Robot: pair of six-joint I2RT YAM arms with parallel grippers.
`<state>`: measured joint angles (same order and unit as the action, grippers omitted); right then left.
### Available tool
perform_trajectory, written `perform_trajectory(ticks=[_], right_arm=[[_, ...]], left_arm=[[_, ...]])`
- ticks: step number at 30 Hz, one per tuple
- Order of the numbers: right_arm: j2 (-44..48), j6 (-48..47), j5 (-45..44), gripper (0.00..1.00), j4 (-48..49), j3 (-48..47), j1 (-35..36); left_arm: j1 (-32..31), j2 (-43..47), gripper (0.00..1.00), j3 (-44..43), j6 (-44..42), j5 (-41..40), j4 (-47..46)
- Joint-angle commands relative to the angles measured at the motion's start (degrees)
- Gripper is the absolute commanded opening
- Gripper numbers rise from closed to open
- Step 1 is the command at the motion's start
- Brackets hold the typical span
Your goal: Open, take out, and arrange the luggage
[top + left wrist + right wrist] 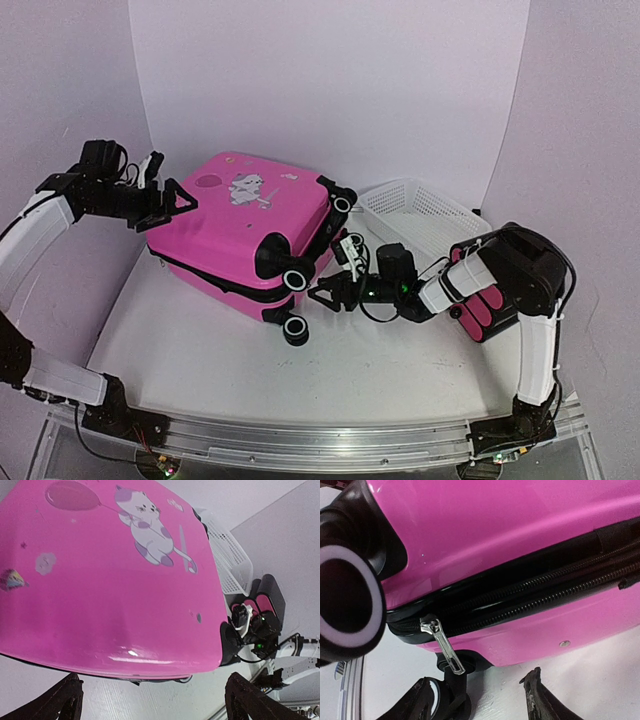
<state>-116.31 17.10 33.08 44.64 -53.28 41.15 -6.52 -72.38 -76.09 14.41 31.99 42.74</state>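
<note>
white table (350, 350), pink luggage (240, 230) lying closed

A white mesh basket (420, 212) sits back right, near black pink-ended cases (488, 312).

Luggage (520, 530) cropped in wrist views

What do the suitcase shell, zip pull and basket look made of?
Suitcase shell: likely hard glossy plastic, smooth pink with sharp highlights.
Zip pull: probably bright metal, silvery and reflective.
Basket: white plastic, by its moulded mesh walls, matte-looking.
</note>
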Motion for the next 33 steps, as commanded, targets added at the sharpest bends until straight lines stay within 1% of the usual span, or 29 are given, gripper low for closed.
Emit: perform_trajectory(ticks=[1, 5, 8, 12, 15, 16, 19, 21, 23, 25, 27, 29, 31, 33], right_arm=[[-2.82, -3.09, 0.04, 0.57, 12.47, -3.33, 0.96], [-4.61, -2.72, -0.58, 0.47, 13.08, -5.8, 1.51], [-4.88, -2.3, -0.09, 0.39, 13.19, -6.72, 2.14], [-4.52, -1.49, 0.49, 0.25, 13.36, -6.18, 2.65], [-4.19, -1.25, 0.49, 0.12, 13.46, -5.39, 3.32], [-4.3, -0.97, 0.49, 0.09, 13.5, -5.23, 3.63], [-4.71, -0.38, 0.07, 0.04, 13.67, -4.89, 4.94], [-4.36, 0.06, -1.0, 0.0, 14.64, -3.81, 6.12], [-3.35, -0.06, -2.91, 0.0, 15.97, -1.88, 7.68], [-1.63, -0.4, -6.48, 0.0, 16.98, 0.66, 8.93], [-0.21, -1.91, -10.71, 0.0, 18.0, 3.03, 10.97], [0.64, -6.45, -17.07, 0.0, 17.71, 4.41, 14.13], [0.26, -11.4, -22.6, 0.0, 17.7, 4.91, 17.17], [-0.68, -15.78, -28.43, 0.0, 18.62, 4.89, 20.04]], left_arm=[[-0.96, 5.8, 0.99, 4.43, 0.69, 3.17, -0.08], [-1.67, 9.79, 0.98, 7.79, 1.56, 4.41, -0.18], [-1.85, 11.84, 0.95, 9.39, 1.67, 6.27, -0.12], [-2.89, 12.59, 0.93, 11.49, 3.34, 9.3, -0.11], [-5.81, 12.78, 0.92, 12.81, 4.22, 7.66, -0.86], [-6.64, 12.56, 0.92, 13.13, 4.59, 7.47, -1.3], [-9.14, 11.22, 0.89, 14.16, 6.9, 7.84, -4.18], [-10.67, 10.85, 0.86, 15.46, 9.27, 7.31, -7.87], [-11.97, 10.86, 0.81, 17.79, 12.81, 7.24, -12.88], [-13.3, 10.67, 0.75, 20.61, 16.44, 7.38, -18.37], [-14.48, 10.0, 0.7, 22.49, 18.76, 6.12, -21.86], [-15.47, 9.1, 0.65, 23.74, 20.41, 4.35, -24.58], [-16.45, 8.16, 0.63, 25.28, 22.62, 3.25, -28.4], [-16.86, 7.31, 0.6, 25.72, 23.84, 1.83, -30.3]])
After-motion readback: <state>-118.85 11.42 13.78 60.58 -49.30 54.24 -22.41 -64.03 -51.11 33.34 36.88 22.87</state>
